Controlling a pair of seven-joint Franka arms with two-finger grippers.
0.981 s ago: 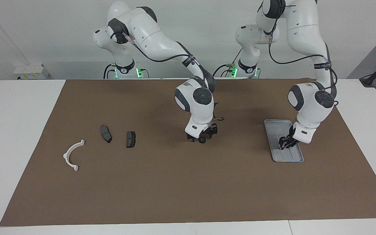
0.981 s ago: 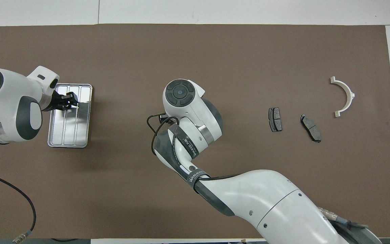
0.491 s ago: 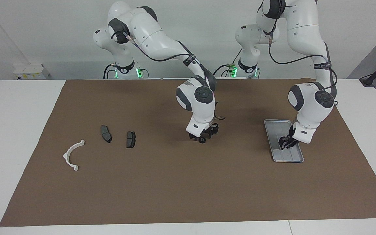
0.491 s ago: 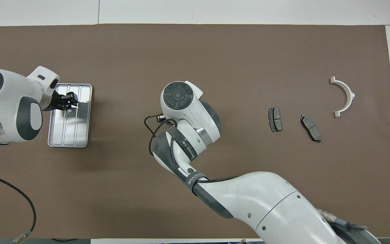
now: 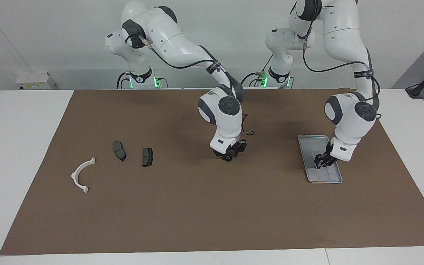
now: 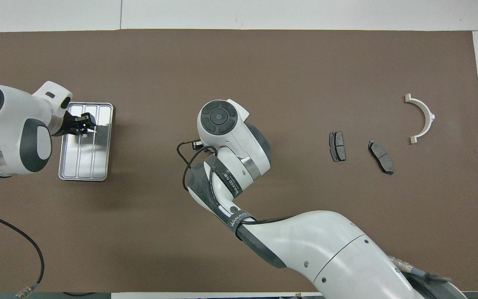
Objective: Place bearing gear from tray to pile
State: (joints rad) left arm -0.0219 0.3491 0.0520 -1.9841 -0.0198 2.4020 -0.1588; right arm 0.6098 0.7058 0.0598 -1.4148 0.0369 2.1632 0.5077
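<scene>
A small black round bearing gear (image 5: 227, 158) sits at the fingertips of my right gripper (image 5: 229, 156), which is part open around it low over the middle of the brown mat; whether it is off the mat I cannot tell. From overhead, the right wrist (image 6: 219, 118) hides both. My left gripper (image 5: 320, 163) (image 6: 83, 126) is down in the silver tray (image 5: 309, 141) (image 6: 98, 166), at the left arm's end. I cannot see whether anything is between its tips. The pile lies toward the right arm's end: a white half-ring bracket (image 5: 81, 175) (image 6: 423, 118) and two dark pads (image 5: 119, 150) (image 5: 147, 156).
The brown mat (image 5: 197, 213) covers most of the white table. The right arm's forearm (image 6: 305, 245) stretches over the part of the mat nearest the robots. A black cable (image 6: 23, 245) loops near the left arm's base.
The right gripper has partly closed around the bearing gear, and its wrist has shifted a little. The left gripper has stayed in the tray.
</scene>
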